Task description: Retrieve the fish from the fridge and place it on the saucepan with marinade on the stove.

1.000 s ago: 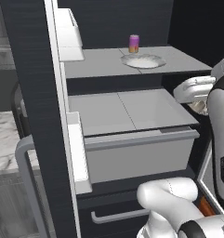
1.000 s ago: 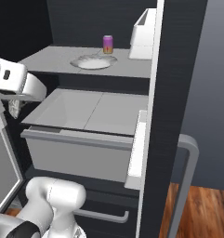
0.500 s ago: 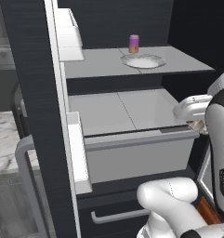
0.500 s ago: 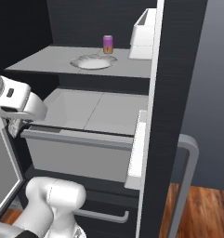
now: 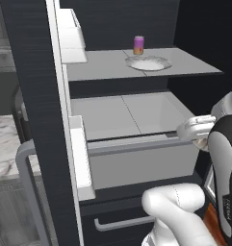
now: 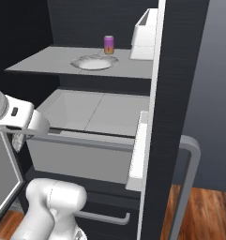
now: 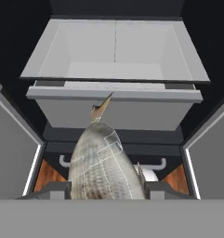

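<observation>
clearly the claw (image 7: 106, 193) is clamped across the broad middle of the fish (image 7: 104, 162), held just near of the fridge's closed drawer (image 7: 114, 95); it looks light, stiff, probably slippery.

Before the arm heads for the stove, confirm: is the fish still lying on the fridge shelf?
No: the fish sits between the gripper fingers in the hand view, in front of the closed drawer.

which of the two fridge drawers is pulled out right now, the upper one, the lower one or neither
Neither: the upper drawer, the pale grey bin directly under the shelf, stands pushed in. The lower drawer, dark-fronted with a grey bar handle, sits pushed in.
</observation>
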{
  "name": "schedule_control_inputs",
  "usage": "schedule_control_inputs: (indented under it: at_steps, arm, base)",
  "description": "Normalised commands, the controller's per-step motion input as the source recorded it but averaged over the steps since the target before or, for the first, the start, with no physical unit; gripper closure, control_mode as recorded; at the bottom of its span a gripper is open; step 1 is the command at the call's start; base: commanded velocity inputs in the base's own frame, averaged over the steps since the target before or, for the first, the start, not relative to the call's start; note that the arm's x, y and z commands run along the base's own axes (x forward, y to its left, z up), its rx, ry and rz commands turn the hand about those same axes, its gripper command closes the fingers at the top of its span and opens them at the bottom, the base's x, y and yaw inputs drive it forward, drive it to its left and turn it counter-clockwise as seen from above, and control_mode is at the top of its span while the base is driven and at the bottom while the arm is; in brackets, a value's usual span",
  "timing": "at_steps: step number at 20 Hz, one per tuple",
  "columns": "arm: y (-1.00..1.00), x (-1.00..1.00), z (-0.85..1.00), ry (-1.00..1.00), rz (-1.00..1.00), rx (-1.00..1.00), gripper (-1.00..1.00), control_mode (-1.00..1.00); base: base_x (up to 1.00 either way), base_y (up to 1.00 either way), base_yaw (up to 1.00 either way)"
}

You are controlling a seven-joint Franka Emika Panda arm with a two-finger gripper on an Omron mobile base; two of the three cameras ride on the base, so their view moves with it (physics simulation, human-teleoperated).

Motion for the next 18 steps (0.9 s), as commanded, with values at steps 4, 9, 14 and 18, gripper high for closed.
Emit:
schedule_control_inputs:
  at_steps: [4, 9, 14, 18]
  arm:
    - [0.00, 0.00, 0.00, 0.02, 0.00, 0.00, 1.00, -1.00]
    - [0.00, -0.04, 0.00, 0.00, 0.00, 0.00, 1.00, 1.00]
    - [0.00, 0.00, 0.00, 0.00, 0.00, 0.00, 1.00, 1.00]
    - [0.00, 0.00, 0.00, 0.00, 0.00, 0.00, 1.00, 1.00]
  base:
    - [0.00, 0.00, 0.00]
    - [-0.33, 0.00, 0.00]
    - [-1.00, -0.05, 0.00]
    - [-1.00, -0.05, 0.00]
